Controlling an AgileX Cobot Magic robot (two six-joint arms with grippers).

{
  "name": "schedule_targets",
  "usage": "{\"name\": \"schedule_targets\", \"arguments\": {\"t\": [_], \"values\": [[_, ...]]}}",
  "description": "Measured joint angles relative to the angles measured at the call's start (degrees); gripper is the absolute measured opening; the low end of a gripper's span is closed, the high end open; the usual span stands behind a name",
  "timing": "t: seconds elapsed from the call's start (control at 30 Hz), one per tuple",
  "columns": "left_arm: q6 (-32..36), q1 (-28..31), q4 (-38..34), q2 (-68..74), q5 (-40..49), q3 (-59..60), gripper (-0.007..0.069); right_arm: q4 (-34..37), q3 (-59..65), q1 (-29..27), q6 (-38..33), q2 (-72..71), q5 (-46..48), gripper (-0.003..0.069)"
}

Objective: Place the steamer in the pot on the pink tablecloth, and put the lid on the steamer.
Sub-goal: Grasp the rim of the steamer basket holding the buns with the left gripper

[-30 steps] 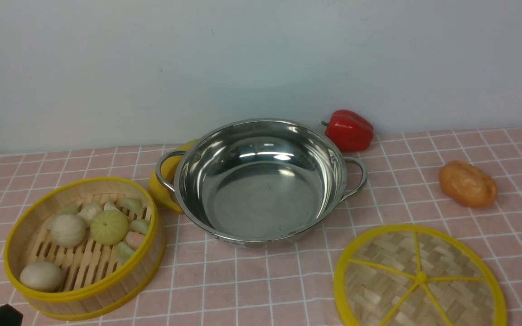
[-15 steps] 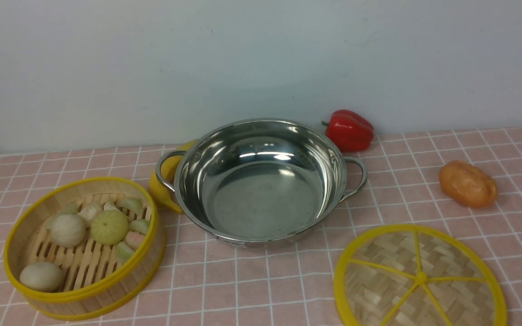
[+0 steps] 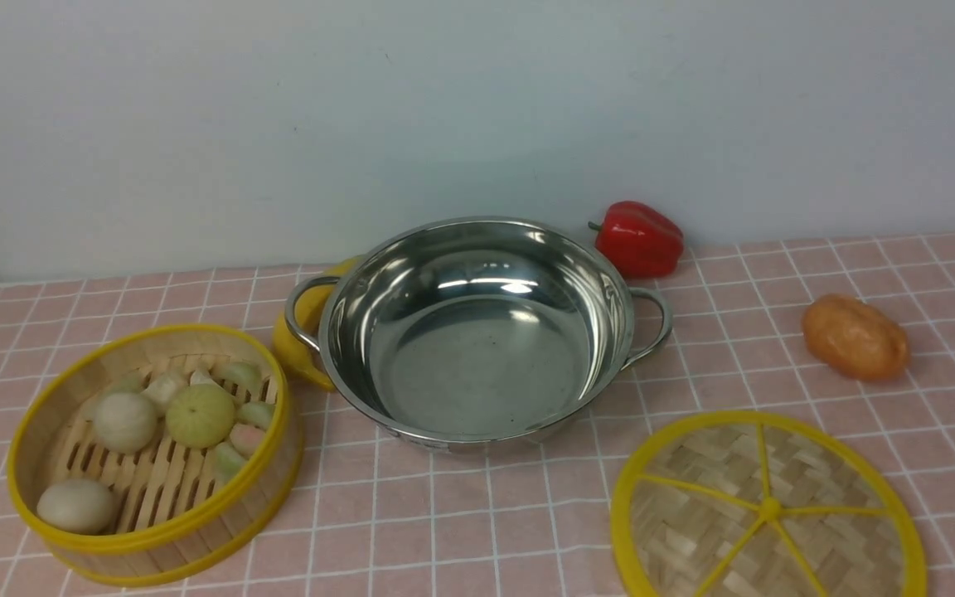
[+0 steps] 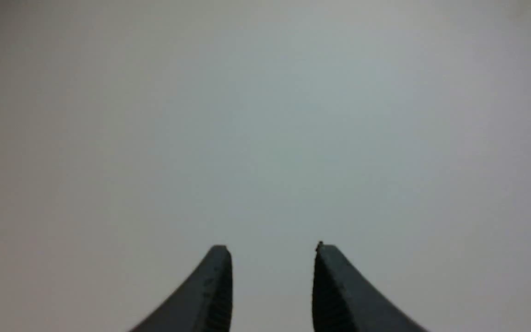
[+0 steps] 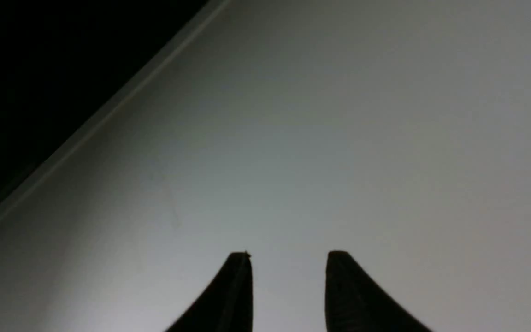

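The steamer [image 3: 154,452], a bamboo basket with yellow rims and pale buns inside, sits at the near left of the pink tablecloth [image 3: 461,522]. The shiny steel pot [image 3: 477,332] stands empty in the middle. The lid [image 3: 768,507], a flat woven disc with yellow spokes, lies at the near right. Neither arm shows in the front view. In the left wrist view my left gripper [image 4: 272,249] is open with nothing between its fingers, facing a plain grey wall. In the right wrist view my right gripper [image 5: 288,256] is open and empty too, also facing a wall.
A red toy pepper [image 3: 639,238] lies behind the pot on the right. An orange-brown bread-like toy [image 3: 855,337] rests at the right. A yellow object [image 3: 299,336] is half hidden behind the pot's left handle. A pale wall rises behind the table.
A dark part at the front view's bottom left corner one second ago has gone out of view. Nothing on the cloth has moved.
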Motion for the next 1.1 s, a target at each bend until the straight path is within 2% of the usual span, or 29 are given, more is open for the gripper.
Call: {"name": "schedule_targets", "arguments": {"t": [0.07, 0.13, 0.27, 0.3, 0.37, 0.4, 0.47, 0.53, 0.6, 0.63, 0.67, 0.73, 0.9, 1.1], "values": [[-0.3, 0.0, 9.7, 3.3, 2.6, -6.2, 0.0243, -5.2, -9.3, 0.0, 0.0, 6.8, 8.3, 0.0245], [-0.4, 0.0, 16.1, 7.9, 10.9, -11.9, 0.0243, -11.4, -17.9, 0.0, 3.2, 14.8, 24.2, 0.0245], [-0.4, 0.0, 18.7, 14.0, 23.6, -16.5, 0.0243, -13.5, -23.7, 0.0, 6.2, 22.9, 39.8, 0.0245], [-0.4, 0.0, 18.9, 16.9, 30.2, -17.9, 0.0243, -13.6, -25.9, 0.0, 6.4, 27.7, 49.5, 0.0245], [-0.3, 0.0, 19.2, 20.7, 39.9, -19.4, 0.0243, -12.1, -27.3, 0.0, 3.2, 33.1, 59.8, 0.0245], [-0.2, 0.0, 19.2, 21.5, 41.7, -19.7, 0.0243, -12.1, -27.4, 0.0, 2.6, 33.6, 60.6, 0.0245], [1.7, 0.0, 19.4, 26.3, 52.3, -21.6, 0.0243, -6.8, -27.7, 0.0, -8.3, 39.8, 71.5, 0.0245], [3.0, 0.0, 19.4, 29.6, 58.6, -23.1, 0.0243, -2.4, -27.8, 0.0, -17.0, 42.5, 76.3, 0.0245], [5.3, 0.0, 19.5, 34.8, 65.6, -25.8, 0.0243, 4.5, -28.0, 0.0, -28.7, 46.8, 83.6, 0.0245], [5.6, 0.0, 19.6, 37.2, 68.0, -27.1, 0.0243, 7.0, -28.0, 0.0, -32.5, 47.8, 85.2, 0.0245], [5.6, 0.0, 19.6, 37.2, 68.0, -27.1, 0.0243, 7.6, -28.0, 0.0, -33.4, 48.5, 86.2, 0.0245], [6.3, 0.0, 19.8, 44.7, 71.8, -30.9, 0.0243, 15.9, -28.0, 0.0, -45.2, 52.5, 91.6, 0.0245], [5.7, 0.8, 20.7, 57.7, 72.0, -36.5, 0.0243, 23.1, -28.1, 0.0, -53.8, 55.0, 93.1, 0.0245], [8.9, 7.0, 17.5, 74.8, 71.8, -43.4, 0.0243, 25.9, -28.1, 0.0, -56.7, 55.0, 93.6, 0.0245]]}}
